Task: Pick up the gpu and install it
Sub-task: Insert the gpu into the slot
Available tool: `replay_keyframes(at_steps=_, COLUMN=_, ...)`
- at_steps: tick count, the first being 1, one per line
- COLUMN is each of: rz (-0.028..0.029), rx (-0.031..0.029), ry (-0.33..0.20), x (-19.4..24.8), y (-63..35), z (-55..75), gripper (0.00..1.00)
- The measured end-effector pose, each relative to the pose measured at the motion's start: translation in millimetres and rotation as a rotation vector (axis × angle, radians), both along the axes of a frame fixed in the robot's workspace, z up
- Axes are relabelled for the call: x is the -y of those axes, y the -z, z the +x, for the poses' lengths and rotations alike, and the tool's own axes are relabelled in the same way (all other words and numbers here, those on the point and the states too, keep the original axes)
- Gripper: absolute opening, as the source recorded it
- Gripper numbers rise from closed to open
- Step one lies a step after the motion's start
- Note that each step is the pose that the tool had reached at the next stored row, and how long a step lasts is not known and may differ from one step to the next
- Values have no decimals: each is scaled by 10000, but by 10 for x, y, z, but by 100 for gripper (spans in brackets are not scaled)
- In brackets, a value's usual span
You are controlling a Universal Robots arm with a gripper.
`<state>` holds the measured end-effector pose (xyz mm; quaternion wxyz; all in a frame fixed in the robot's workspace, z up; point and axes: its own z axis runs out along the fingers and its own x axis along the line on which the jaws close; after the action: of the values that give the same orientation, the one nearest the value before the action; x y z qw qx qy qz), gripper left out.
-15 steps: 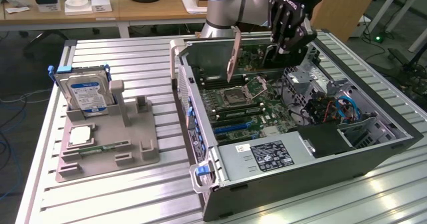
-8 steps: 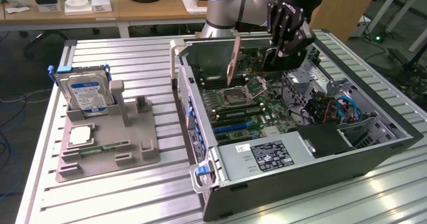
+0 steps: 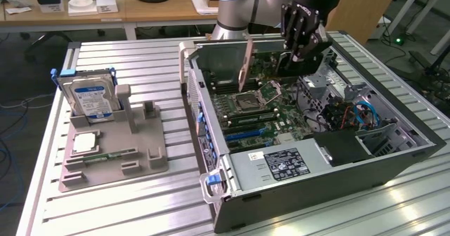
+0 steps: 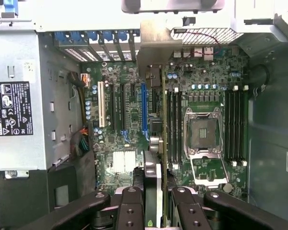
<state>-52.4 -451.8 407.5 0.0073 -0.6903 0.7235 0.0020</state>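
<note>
The fingers [image 4: 156, 203] are closed on one gpu [image 4: 154, 139], gripping its top edge so the card hangs on edge, connector side down, above the motherboard [image 3: 264, 117] inside the open computer case [image 3: 393, 157]. On the desk [image 3: 140, 204], one grey holder [image 3: 116, 157] keeps one hard drive [image 3: 91, 99] upright.

Single arm [image 3: 243, 7] reached down from above, wrist held vertical, gripper [image 4: 157, 201] pointed straight downward, black fingers [image 4: 130, 211] drawn in part-way, clamped on a thin card
</note>
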Motion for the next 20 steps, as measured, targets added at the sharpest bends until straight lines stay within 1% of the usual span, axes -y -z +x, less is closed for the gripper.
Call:
replay_keyframes(at_steps=1, rz=10, rx=0, ry=-1, x=0, y=9, z=0, gripper=27)
replay_keyframes(at_steps=3, rz=75, rx=-1, ry=-1, x=0, y=29, z=0, gripper=27)
replay_keyframes(at_steps=4, rz=87, rx=0, ry=-1, x=0, y=41, z=-1, gripper=27)
replay_keyframes(at_steps=11, rz=92, rx=0, ry=-2, x=0, y=167, z=-2, gripper=27)
replay_keyframes(at_steps=16, rz=89, rx=-1, ry=-2, x=0, y=256, z=-155, gripper=27)
replay_keyframes(at_steps=20, rz=88, rx=0, ry=16, x=0, y=330, z=-180, gripper=27)
